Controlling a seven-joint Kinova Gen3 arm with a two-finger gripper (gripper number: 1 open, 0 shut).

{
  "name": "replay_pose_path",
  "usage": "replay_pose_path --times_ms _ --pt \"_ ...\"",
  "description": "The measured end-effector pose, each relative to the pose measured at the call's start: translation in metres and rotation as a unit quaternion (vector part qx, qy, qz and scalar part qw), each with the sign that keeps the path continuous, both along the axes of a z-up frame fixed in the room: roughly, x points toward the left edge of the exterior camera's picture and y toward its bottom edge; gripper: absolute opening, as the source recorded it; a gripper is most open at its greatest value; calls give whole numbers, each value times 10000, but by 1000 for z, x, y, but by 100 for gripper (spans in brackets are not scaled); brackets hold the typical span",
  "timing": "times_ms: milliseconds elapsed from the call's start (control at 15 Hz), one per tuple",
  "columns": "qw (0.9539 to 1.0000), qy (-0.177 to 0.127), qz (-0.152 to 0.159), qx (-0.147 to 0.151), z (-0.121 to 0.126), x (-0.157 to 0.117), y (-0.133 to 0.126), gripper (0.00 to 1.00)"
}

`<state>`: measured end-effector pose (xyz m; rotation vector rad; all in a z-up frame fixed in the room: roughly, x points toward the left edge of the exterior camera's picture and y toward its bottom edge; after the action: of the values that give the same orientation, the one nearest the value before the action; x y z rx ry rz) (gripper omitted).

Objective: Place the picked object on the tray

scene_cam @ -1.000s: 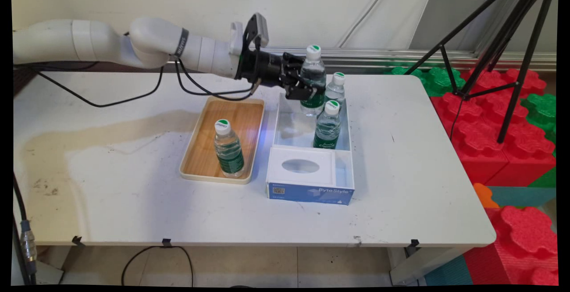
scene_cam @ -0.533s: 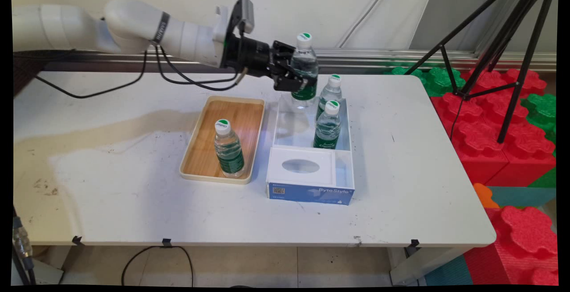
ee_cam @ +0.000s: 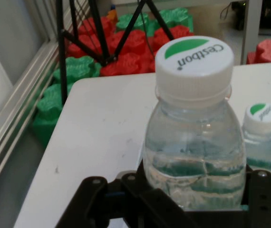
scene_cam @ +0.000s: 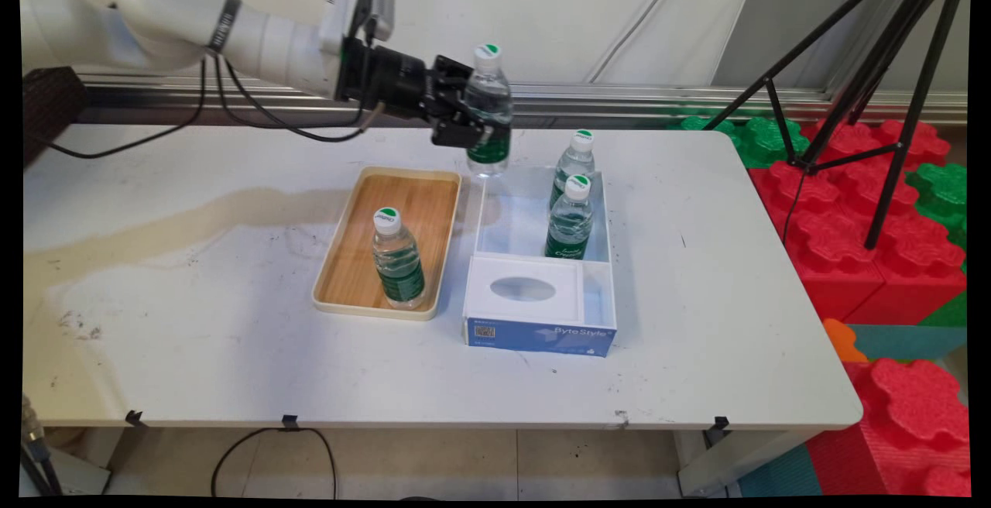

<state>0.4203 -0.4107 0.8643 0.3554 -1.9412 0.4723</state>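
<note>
Clear plastic water bottle (scene_cam: pixel 488 109), white cap with green mark, green label: we record it upright, long axis vertical, clamped at label height between the fingers of the black gripper (scene_cam: pixel 474 130). In the hand view the same bottle (ee_cam: pixel 195 128) fills the frame, standing between the two fingers, cap lettered "Cestbon".

Position: we log the held bottle in the air, its base clear of the white open box (scene_cam: pixel 542 260) and hanging about over that box's far left corner, at the gap between it and the wooden tray (scene_cam: pixel 433 198). The tray lies to the left and nearer the camera from the bottle.

Other stock: one bottle (scene_cam: pixel 398 259) stands upright at the tray's near end; two more bottles (scene_cam: pixel 570 217) stand in the box's far compartment, close together against its right side. A white insert with an oval opening (scene_cam: pixel 522 288) covers part of the box's near end.

Arm pose: we note the white arm (scene_cam: pixel 232 24) reaching in from upper left, its forearm near level, the gripper pointing rightward and gripping sideways.
</note>
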Motion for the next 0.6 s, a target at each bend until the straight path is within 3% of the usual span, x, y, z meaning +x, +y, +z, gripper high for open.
replay_pose_path --times_ms 600 --pt "9993 -367 79 15 -1 47 13 0"
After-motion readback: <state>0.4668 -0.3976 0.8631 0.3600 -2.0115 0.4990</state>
